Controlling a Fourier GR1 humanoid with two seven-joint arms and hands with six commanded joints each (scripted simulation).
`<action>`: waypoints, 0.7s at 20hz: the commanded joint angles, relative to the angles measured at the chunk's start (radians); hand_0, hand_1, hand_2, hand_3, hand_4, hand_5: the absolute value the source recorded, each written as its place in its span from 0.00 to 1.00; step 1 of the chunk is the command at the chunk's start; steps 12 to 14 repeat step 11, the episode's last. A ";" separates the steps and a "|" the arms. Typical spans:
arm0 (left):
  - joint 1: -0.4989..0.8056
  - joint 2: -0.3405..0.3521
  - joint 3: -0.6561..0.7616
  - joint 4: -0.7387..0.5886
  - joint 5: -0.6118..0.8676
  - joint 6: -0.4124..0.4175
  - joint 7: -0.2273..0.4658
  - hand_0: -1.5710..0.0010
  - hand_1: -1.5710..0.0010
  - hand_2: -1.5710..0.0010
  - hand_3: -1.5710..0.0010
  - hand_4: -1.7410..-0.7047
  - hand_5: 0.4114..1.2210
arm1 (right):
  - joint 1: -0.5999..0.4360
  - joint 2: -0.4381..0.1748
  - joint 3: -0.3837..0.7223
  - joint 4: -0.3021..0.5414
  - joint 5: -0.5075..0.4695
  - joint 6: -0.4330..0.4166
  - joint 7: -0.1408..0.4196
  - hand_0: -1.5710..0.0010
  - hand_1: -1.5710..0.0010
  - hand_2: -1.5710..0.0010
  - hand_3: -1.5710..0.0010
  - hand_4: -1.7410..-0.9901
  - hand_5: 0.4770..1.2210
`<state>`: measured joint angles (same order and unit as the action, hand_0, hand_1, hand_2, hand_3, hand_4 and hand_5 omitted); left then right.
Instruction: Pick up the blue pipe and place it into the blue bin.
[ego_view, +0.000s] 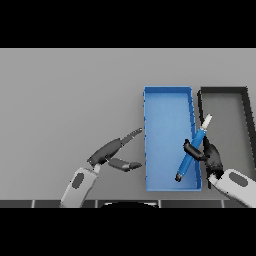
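Note:
A blue pipe (189, 157) with a white tip and a dark lower end is held slanted over the right side of the blue bin (167, 97). My right hand (209, 154) is curled round the pipe's middle, at the bin's right wall. The white tip points up and right, past the bin's right wall. My left hand (111, 151) rests on the table just left of the bin, fingers straight and thumb spread, holding nothing.
A black bin (227, 91) stands right next to the blue bin on its right side. The grey table (65, 100) stretches to the left and far side.

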<state>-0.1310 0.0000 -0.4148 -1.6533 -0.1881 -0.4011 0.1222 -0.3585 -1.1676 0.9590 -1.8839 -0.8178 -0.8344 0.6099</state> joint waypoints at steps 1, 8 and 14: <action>0.002 -0.001 -0.001 -0.003 -0.004 0.006 -0.005 1.00 1.00 1.00 1.00 0.82 0.02 | -0.014 0.001 0.012 -0.001 0.000 -0.006 0.000 0.98 0.98 0.98 0.99 0.94 0.32; 0.004 0.001 0.001 -0.016 0.005 0.002 -0.004 1.00 1.00 1.00 1.00 0.83 0.02 | -0.041 -0.002 0.038 0.000 -0.022 0.001 0.000 1.00 1.00 1.00 1.00 0.96 0.24; 0.014 -0.008 -0.011 -0.030 -0.004 0.010 0.014 1.00 1.00 1.00 1.00 0.83 0.02 | -0.044 0.010 0.044 0.014 -0.020 0.005 -0.007 1.00 1.00 1.00 1.00 0.96 0.22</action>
